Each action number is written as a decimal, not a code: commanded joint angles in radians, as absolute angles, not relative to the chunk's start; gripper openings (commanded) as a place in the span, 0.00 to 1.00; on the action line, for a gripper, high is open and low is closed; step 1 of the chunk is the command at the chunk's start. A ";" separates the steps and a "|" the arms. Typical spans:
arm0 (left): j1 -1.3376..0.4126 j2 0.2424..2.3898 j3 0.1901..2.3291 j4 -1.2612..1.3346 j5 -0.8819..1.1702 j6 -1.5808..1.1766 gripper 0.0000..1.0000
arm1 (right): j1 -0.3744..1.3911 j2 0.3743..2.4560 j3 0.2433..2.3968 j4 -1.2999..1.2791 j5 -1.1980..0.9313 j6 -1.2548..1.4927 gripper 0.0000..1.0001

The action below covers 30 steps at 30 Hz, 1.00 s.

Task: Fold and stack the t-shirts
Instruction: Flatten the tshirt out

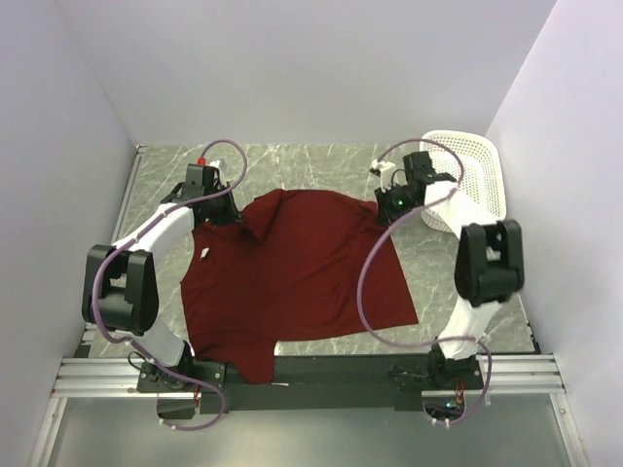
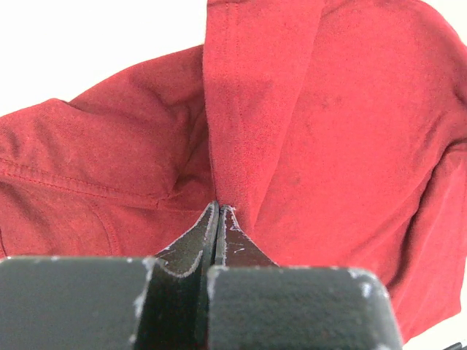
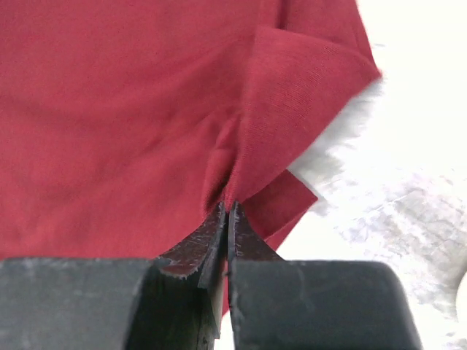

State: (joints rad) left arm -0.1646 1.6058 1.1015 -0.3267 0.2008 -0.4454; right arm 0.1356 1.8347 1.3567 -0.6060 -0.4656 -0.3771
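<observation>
A maroon t-shirt (image 1: pixel 292 277) lies spread on the marble table, its near edge hanging over the black front rail, a small white tag (image 1: pixel 205 255) showing at its left side. At the shirt's far left corner my left gripper (image 1: pixel 226 210) is shut on a pinched fold of the cloth (image 2: pixel 233 131), jaws pressed together (image 2: pixel 220 208). My right gripper (image 1: pixel 387 202) sits at the far right corner, shut on a bunched edge of the t-shirt (image 3: pixel 292 95), with its tips meeting (image 3: pixel 228 208).
A white lattice basket (image 1: pixel 472 175) stands at the far right, just behind the right arm. Grey marble table (image 1: pixel 311 165) shows beyond the shirt. White walls close in on three sides.
</observation>
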 commanded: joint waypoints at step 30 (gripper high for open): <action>-0.152 1.554 1.108 -0.316 0.236 -0.413 0.00 | 0.109 1.973 1.483 -0.594 -0.247 -0.209 0.60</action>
